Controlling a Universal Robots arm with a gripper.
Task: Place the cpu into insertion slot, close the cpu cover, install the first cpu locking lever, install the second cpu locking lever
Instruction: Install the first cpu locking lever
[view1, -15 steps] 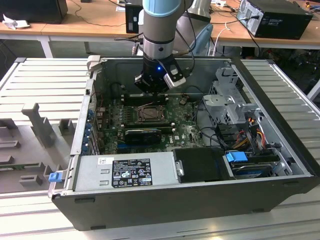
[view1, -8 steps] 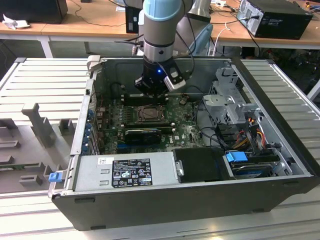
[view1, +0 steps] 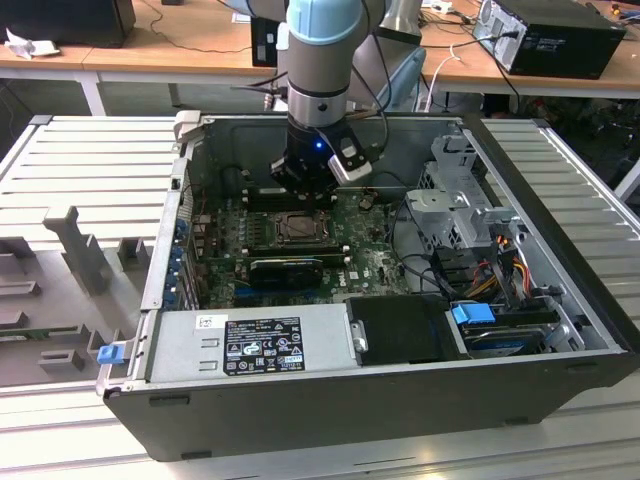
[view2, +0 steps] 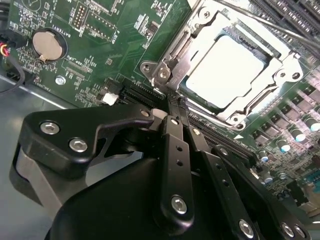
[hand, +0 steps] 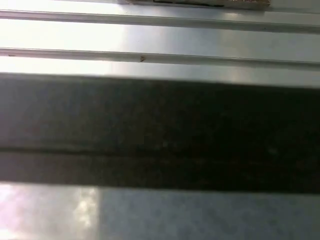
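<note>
cpu (view2: 231, 70): being seen as one pale square chip already seated in the insertion slot (view2: 187, 40); in the exterior view the socket is lying near mid-board, at about 12 o'clock of the black heatsink (view1: 285, 270).
cpu cover (view2: 280, 70): one metal frame being seen lying flat around the chip, so it is judged closed.
gripper (view2: 172, 112): fingers being held pressed together, nothing being carried between them; tips being poised just beside the socket's near corner, at about 7 o'clock of the chip in the second wrist view.
locking levers: one thin rod (view2: 250, 15) being seen running along the socket's far edge; the second is not being made out, and latched or not cannot be told.
step in hand: judged to be lever work, since chip and cover are looking done.
doing it well: the closed tips should be kept on the lever only, pressure being applied downward and sideways under the hook, the chip face and nearby capacitors being avoided.
counts: one coin cell (view2: 48, 44); one motherboard (view1: 375, 262); two computer cases (view1: 380, 400); one arm (view1: 320, 60).
</note>
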